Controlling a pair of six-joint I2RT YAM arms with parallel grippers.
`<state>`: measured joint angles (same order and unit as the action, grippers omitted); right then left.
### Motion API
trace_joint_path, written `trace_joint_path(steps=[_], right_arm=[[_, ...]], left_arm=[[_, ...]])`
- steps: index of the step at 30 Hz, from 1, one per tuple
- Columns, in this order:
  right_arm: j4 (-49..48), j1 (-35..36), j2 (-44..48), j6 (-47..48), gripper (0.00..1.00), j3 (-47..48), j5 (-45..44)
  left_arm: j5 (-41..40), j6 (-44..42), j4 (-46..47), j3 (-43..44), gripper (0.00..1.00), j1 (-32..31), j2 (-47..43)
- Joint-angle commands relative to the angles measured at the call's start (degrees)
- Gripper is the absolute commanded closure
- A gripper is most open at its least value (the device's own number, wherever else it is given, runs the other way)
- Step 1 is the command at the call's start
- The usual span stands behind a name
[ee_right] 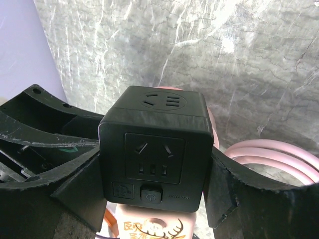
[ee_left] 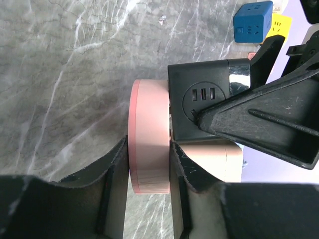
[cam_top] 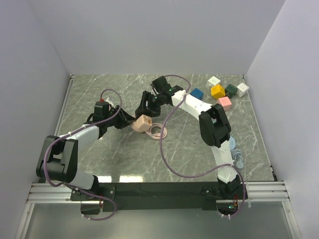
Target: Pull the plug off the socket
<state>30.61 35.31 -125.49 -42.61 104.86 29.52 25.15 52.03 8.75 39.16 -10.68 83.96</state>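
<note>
A black socket cube (ee_right: pixel 154 149) is gripped on both sides by my right gripper (ee_right: pixel 154 169), which is shut on it. The cube also shows in the left wrist view (ee_left: pixel 199 107). A flat round pink plug (ee_left: pixel 149 139) sits against the cube's side. My left gripper (ee_left: pixel 149 149) is shut on this plug, one finger on each flat face. A pink cube with a deer print (ee_right: pixel 152 226) lies right under the black cube. In the top view the two grippers meet at mid table, the left (cam_top: pixel 132 122) and the right (cam_top: pixel 148 102), beside the pink cube (cam_top: pixel 143 122).
A coiled pink cable (cam_top: pixel 158 131) lies next to the pink cube. Several loose cubes stand at the back right: blue (cam_top: pixel 197 93), yellow (cam_top: pixel 217 91), pink (cam_top: pixel 225 103), dark green (cam_top: pixel 231 90) and two white ones (cam_top: pixel 242 89). Walls close in the table on three sides.
</note>
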Motion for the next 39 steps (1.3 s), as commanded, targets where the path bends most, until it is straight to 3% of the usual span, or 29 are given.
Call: trace_joint_path(steps=[1, 8, 13, 16, 21, 25, 32, 37, 39], right_arm=[[-5.9, -0.2, 4.6, -4.1, 1.00, 2.6, 11.1], [8.0, -10.3, 3.8, 5.9, 1.00, 9.6, 16.8], [10.8, -15.3, 5.7, 8.6, 1.00, 9.8, 15.7], [7.2, -13.0, 7.0, 5.7, 1.00, 4.9, 14.0], [-1.0, -3.7, 13.4, -2.4, 1.00, -5.6, -2.5], [-5.3, -0.4, 16.2, -6.6, 1.00, -11.0, -6.5], [2.0, -12.9, 16.9, 1.6, 1.00, -5.0, -1.3], [11.0, -23.9, 11.3, 6.4, 1.00, 3.2, -9.4], [10.3, -26.3, 9.7, 5.0, 1.00, 4.0, -12.6]], left_arm=[[-2.9, -3.3, -3.5, 0.9, 0.99, -0.7, 1.4], [-6.9, -6.9, -8.6, 1.1, 0.99, -0.6, 1.9], [-6.6, -7.2, -8.6, 0.7, 0.99, -0.6, 2.2], [-6.0, -6.7, -8.6, 1.7, 0.99, -0.6, 2.6], [-4.5, -5.3, -8.8, 6.4, 0.99, -0.7, 5.0], [-4.3, -5.1, -10.9, 10.1, 0.99, -0.7, 6.3], [-5.0, -5.1, -11.4, 8.7, 0.99, -0.6, 4.8], [-4.5, -3.6, -10.3, 6.9, 0.99, -0.6, 3.4], [-4.1, -3.3, -10.1, 7.1, 0.99, -0.6, 3.0]])
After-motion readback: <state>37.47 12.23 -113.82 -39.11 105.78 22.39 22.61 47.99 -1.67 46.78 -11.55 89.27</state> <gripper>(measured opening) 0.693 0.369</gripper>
